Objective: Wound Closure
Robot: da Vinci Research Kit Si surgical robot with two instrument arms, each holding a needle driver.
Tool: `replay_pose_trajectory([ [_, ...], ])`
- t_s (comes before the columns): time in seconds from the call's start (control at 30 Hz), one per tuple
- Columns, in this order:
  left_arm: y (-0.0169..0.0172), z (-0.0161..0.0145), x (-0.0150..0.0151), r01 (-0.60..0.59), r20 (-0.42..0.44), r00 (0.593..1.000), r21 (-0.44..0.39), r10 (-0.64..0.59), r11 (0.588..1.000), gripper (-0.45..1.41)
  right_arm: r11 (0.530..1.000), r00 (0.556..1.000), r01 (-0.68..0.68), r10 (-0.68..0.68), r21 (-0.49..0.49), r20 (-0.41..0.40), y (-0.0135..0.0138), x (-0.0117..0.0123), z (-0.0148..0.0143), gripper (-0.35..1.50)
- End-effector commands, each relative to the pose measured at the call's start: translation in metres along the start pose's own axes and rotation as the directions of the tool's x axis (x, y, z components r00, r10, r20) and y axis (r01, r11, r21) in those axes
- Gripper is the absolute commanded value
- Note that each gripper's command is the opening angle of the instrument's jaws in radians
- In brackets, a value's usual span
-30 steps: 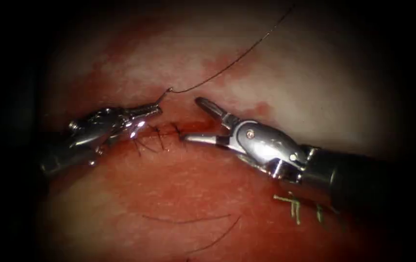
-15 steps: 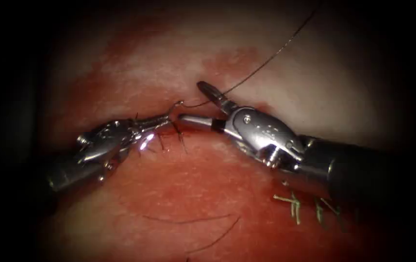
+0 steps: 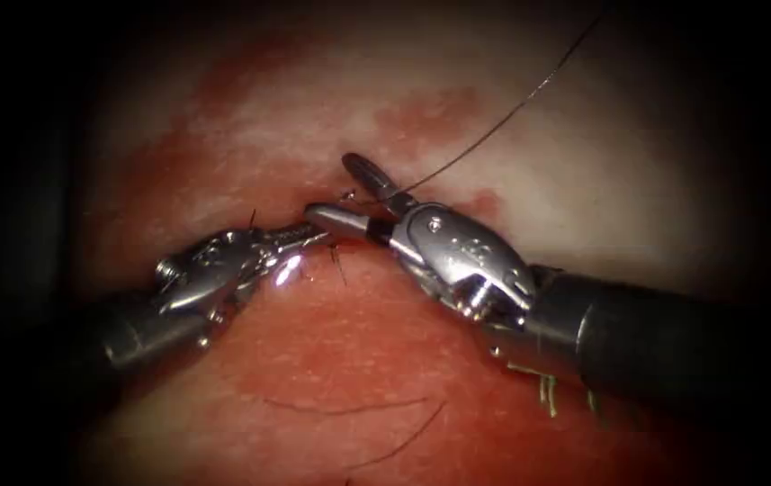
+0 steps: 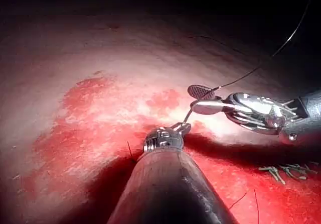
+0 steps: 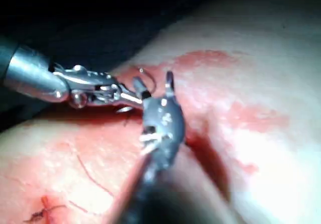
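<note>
Red fluid (image 3: pixel 313 360) stains pale tissue (image 3: pixel 601 180); dark thread (image 3: pixel 493 135).

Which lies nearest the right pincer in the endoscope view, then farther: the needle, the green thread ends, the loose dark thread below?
From the right pincer:
1. Needle, at its open jaws, held by the left pincer.
2. Green thread ends, lower right under its shaft.
3. Loose dark thread, low on the tissue; close to item 2.

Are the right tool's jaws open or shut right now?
Open. The right tool shows its two jaws spread apart in a V beside the left tool, with the thread running between them.
</note>
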Motion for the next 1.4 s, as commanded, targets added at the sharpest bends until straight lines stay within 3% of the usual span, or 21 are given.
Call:
replay_pose_trajectory([
  [0.03,-0.0001,0.0007,-0.0001,0.0,0.0,1.0,-0.002,0.0,1.0,-0.45,1.0,1.0,0.001,-0.001,0.006,-0.003,-0.0002,-0.0003,0.0007,0.17],
  [0.33,0.0001,0.0006,0.0,0.019,0.0,1.0,-0.003,-0.019,1.0,-0.45,1.0,1.0,-0.001,0.001,0.015,-0.015,-0.0002,-0.0002,0.0006,-0.22],
  [0.37,0.0002,0.0006,0.0,0.019,0.0,1.0,-0.004,-0.019,1.0,-0.45,1.0,1.0,0.0,0.001,0.02,-0.018,-0.0002,-0.0002,0.0006,-0.35],
  [0.7,0.0014,0.0006,-0.0001,0.02,-0.001,1.0,-0.004,-0.02,1.0,-0.45,0.999,0.999,0.028,-0.027,0.029,-0.025,0.0005,0.0,0.0001,-0.35],
  [0.9,0.0018,0.0015,-0.0003,-0.132,-0.003,0.991,-0.01,0.132,0.991,0.19,0.997,0.997,0.076,-0.076,0.029,-0.014,0.0008,-0.0001,0.0003,-0.35],
  [1.0,0.0021,0.0024,-0.0001,-0.205,-0.049,0.978,-0.004,0.205,0.979,0.32,0.995,0.995,0.1,-0.1,0.026,-0.008,0.0007,-0.0001,0.0004,-0.35],
  [1.13,0.0021,0.003,0.0004,-0.419,-0.121,0.9,0.019,0.418,0.908,0.82,0.989,0.989,0.147,-0.147,0.033,-0.008,0.0005,-0.0001,0.0003,-0.35],
  [1.4,0.0012,0.0011,0.0009,-0.418,-0.115,0.902,-0.001,0.415,0.908,0.88,0.975,0.976,0.218,-0.218,0.053,0.002,0.0007,0.0,0.0001,-0.35],
])
